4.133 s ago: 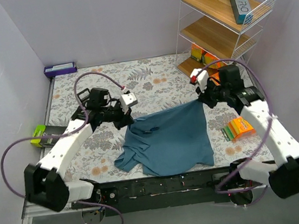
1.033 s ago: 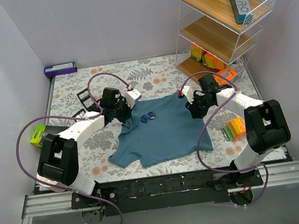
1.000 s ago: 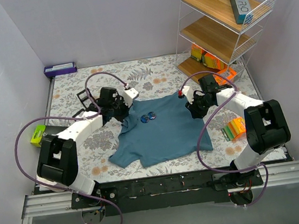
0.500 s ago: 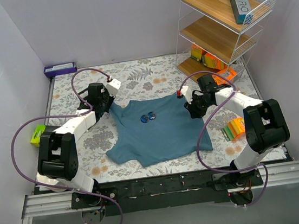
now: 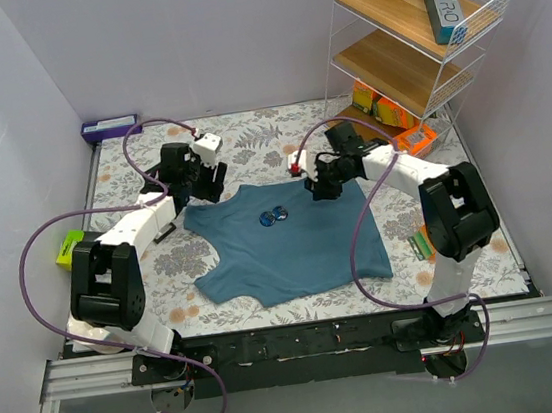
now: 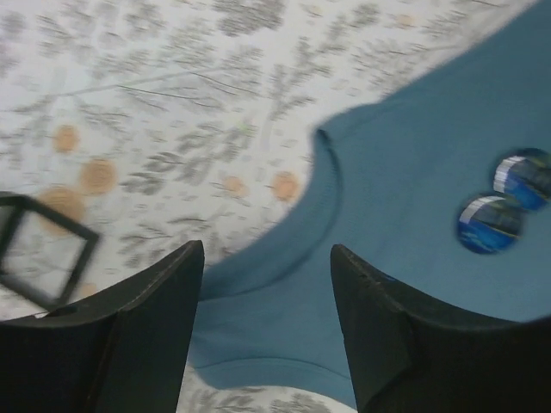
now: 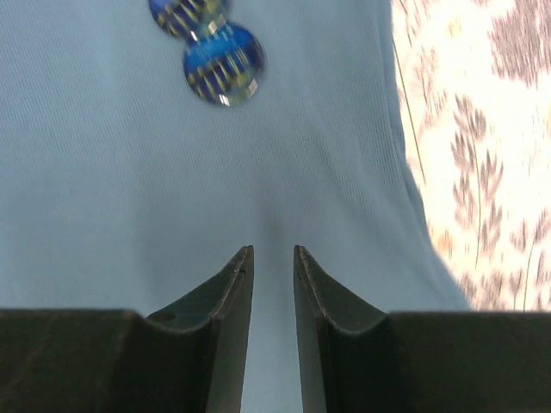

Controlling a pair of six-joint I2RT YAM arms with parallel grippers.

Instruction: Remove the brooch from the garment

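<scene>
The garment [image 5: 301, 249], a teal T-shirt, lies spread flat on the floral table. Two round blue brooches with shiny rims [image 5: 266, 219] [image 5: 281, 213] sit side by side on its upper middle. They also show in the left wrist view [image 6: 489, 224] and at the top of the right wrist view [image 7: 222, 62]. My left gripper [image 5: 215, 182] [image 6: 265, 249] hangs open above the collar and left shoulder [image 6: 327, 215], holding nothing. My right gripper [image 5: 316, 189] [image 7: 274, 248] hovers over the cloth [image 7: 103, 172] just right of the brooches, jaws a narrow gap apart with nothing between them.
A wire shelf with wooden boards [image 5: 417, 38] stands at the back right, with orange packs at its foot [image 5: 414, 137]. A green box [image 5: 69, 247] lies at the left edge and a purple box [image 5: 110, 126] at the back left. A black square frame [image 6: 34, 249] lies near the left gripper.
My left gripper pulled the shirt's left shoulder outward, then let go and opened. My right arm swung left along the shirt's top edge toward the brooches. The shirt lies flatter.
</scene>
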